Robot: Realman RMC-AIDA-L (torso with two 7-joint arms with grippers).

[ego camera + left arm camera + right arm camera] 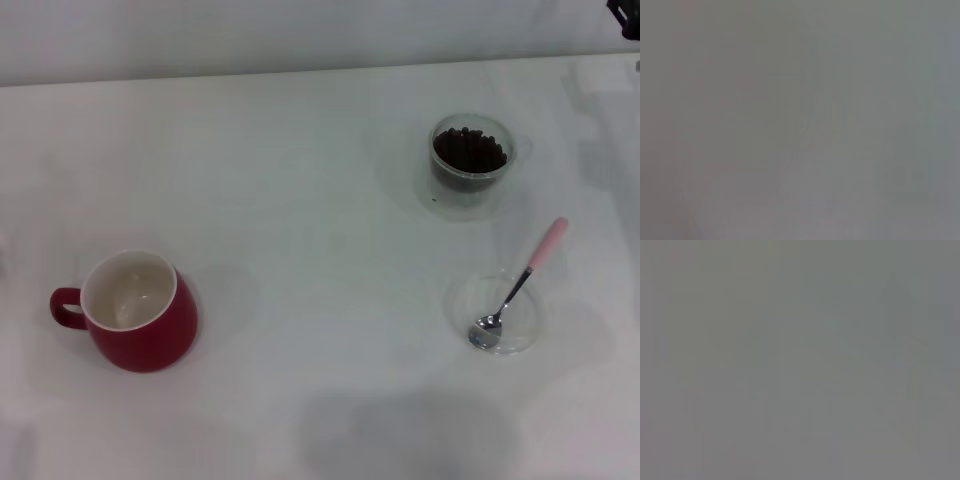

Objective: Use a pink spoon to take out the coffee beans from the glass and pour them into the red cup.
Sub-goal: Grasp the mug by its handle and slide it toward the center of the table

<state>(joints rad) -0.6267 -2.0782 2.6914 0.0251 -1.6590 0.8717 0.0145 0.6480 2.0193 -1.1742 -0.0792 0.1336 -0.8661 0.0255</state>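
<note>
In the head view, the red cup [135, 315] stands at the near left of the white table, its handle pointing left and its off-white inside bare. The glass [470, 165] stands at the far right with the coffee beans [469, 151] heaped inside. The pink spoon [518, 287] lies nearer on the right, its metal bowl resting in a flat clear dish [497, 315] and its pink handle pointing away over the rim. A dark piece of the right arm [626, 17] shows at the top right corner. The left gripper is out of view. Both wrist views show only blank grey.
The white table [300, 200] runs to a pale wall at the back. A faint shadow lies on the near middle of the table. The cup and the glass stand far apart, with bare table between them.
</note>
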